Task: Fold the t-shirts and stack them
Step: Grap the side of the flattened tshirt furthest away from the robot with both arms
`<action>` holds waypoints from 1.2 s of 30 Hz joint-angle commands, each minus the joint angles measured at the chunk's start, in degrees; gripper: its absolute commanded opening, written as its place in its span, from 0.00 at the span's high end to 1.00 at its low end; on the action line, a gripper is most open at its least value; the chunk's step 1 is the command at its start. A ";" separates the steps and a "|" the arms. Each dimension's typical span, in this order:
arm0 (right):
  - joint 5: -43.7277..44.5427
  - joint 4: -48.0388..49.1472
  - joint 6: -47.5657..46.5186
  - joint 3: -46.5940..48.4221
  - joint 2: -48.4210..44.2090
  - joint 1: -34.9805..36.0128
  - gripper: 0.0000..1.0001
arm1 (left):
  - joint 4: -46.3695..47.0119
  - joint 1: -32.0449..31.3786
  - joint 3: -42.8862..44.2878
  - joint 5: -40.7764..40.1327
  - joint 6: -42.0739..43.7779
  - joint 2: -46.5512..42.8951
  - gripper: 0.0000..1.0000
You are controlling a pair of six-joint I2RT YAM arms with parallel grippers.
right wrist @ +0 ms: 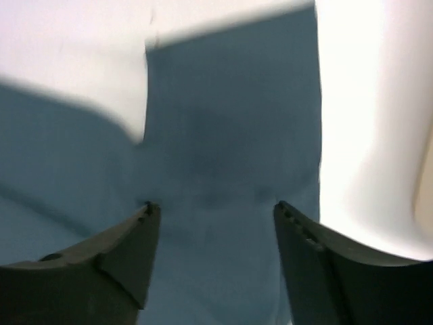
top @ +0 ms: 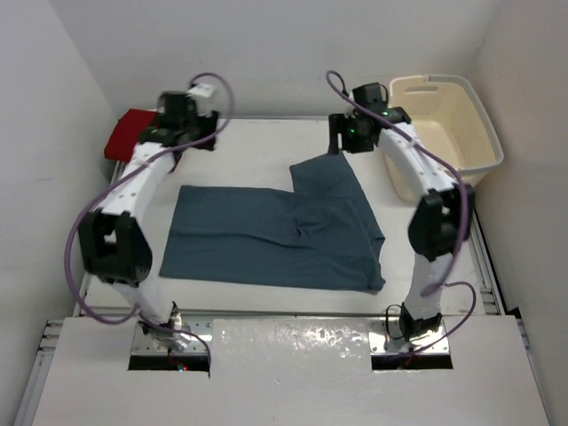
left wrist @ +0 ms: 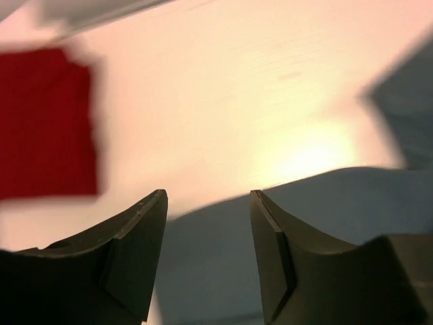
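The slate blue-grey t-shirt [top: 275, 235] lies spread flat on the table's middle, its far right part reaching back toward the right arm. It also shows in the right wrist view [right wrist: 230, 169] and the left wrist view [left wrist: 325, 203]. The bright red t-shirt [top: 127, 133] lies folded at the far left corner, also seen in the left wrist view [left wrist: 44, 122]. The white t-shirt is out of view. My left gripper [top: 197, 133] is open and empty above the table's far left [left wrist: 208, 203]. My right gripper [top: 344, 142] is open and empty above the blue-grey shirt's far edge [right wrist: 213, 210].
A cream plastic laundry basket [top: 453, 124] stands at the far right, beside the right arm. White walls close in on the left, back and right. The table [top: 257, 151] has a raised metal rim along its sides.
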 commanded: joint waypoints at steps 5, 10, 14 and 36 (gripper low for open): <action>9.89 -2.89 3.76 32.97 34.06 0.28 0.25 | -2.98 14.75 -16.91 -1.01 1.41 -6.76 0.43; 19.49 10.37 6.48 33.45 41.73 -0.77 0.26 | -1.48 19.25 -19.39 3.11 1.94 -2.19 0.38; 23.72 11.71 4.47 36.86 46.29 -0.86 0.29 | 2.30 20.05 -19.31 4.25 1.68 3.42 0.35; 14.41 16.37 10.97 31.42 50.09 -0.77 1.00 | 10.49 25.15 -10.34 12.59 -4.03 20.23 0.35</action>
